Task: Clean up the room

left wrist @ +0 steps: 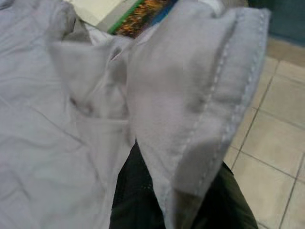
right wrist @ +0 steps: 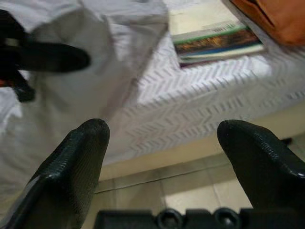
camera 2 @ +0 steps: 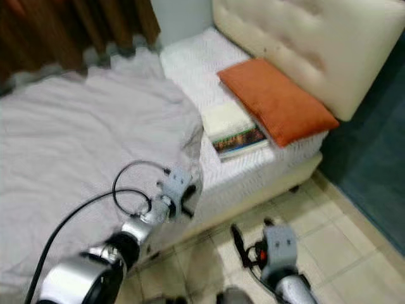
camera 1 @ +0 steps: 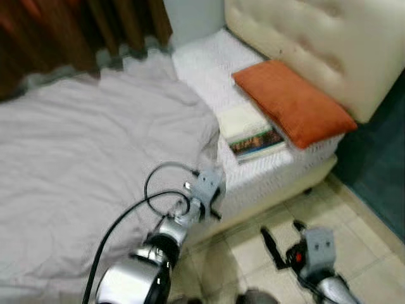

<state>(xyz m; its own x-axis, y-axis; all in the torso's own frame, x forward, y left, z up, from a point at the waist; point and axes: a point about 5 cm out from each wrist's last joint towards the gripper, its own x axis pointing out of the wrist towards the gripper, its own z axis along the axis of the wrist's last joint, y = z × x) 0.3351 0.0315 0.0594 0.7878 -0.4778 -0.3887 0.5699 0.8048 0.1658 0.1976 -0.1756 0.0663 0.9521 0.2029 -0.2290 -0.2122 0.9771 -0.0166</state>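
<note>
1. My left tool [camera 1: 212,206] is at the side edge of the bed, its two black fingers [left wrist: 143,200] closed on a fold of the grey blanket [camera 1: 95,158]; the stitched hem drapes over them and hides their tips.
2. My right tool [camera 1: 281,244] hangs low over the tiled floor [camera 1: 354,247] beside the bed, fingers spread wide with nothing between them.
3. The blanket covers most of the bed [camera 1: 278,174] and is rumpled at the corner I hold; toward the headboard it stops short, leaving the white chevron-textured mattress cover bare.
4. A book [camera 1: 253,134] lies flat on that bare strip, just beside the blanket's edge, and an orange pillow [camera 1: 294,104] overlaps its far side. I see a cream band and a colourful cover strip, but the print on it is too small and blurred to read.
5. A cream tufted headboard [camera 1: 329,44] stands behind the pillow, cut off at the frame's edge; dark brown curtains [camera 1: 76,31] hang past the bed's far side.
</note>
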